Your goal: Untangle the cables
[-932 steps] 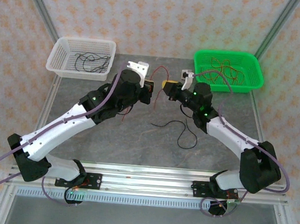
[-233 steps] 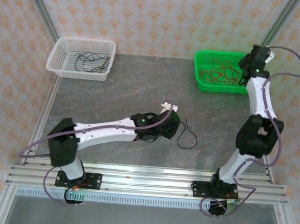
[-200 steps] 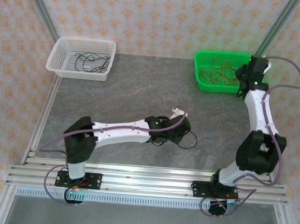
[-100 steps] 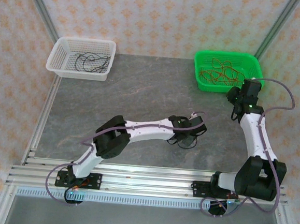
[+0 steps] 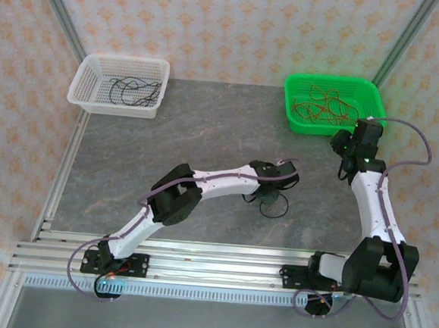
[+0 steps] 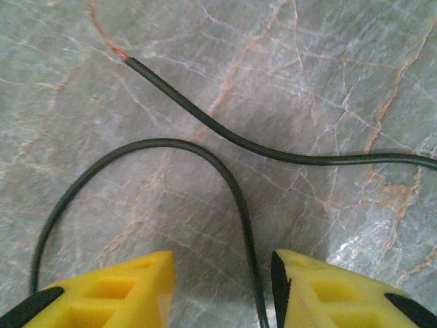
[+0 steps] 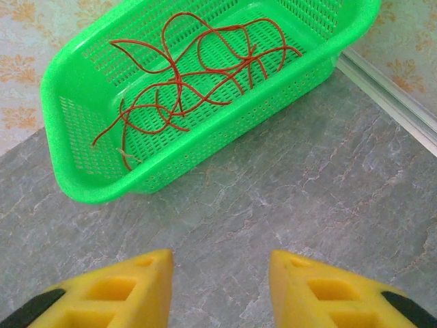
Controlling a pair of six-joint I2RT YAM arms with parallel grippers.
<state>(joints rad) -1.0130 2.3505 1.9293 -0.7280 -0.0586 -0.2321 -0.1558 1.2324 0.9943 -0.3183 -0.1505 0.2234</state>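
1 black cable (image 6: 157,142) runs between parted left claw (image 6: 222,287); right claw (image 7: 222,287) parted, empty

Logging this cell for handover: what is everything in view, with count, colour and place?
table: one, grey marbled, under everything
white basket: one, white, far left
black cables: several, black, in white basket
green basket: one, green, far right
red cables: several, red, tangled in green basket
loose black cable: one, black, table centre
left gripper: one, yellow fingers, open astride loose black cable
right gripper: one, yellow fingers, open, empty, before green basket
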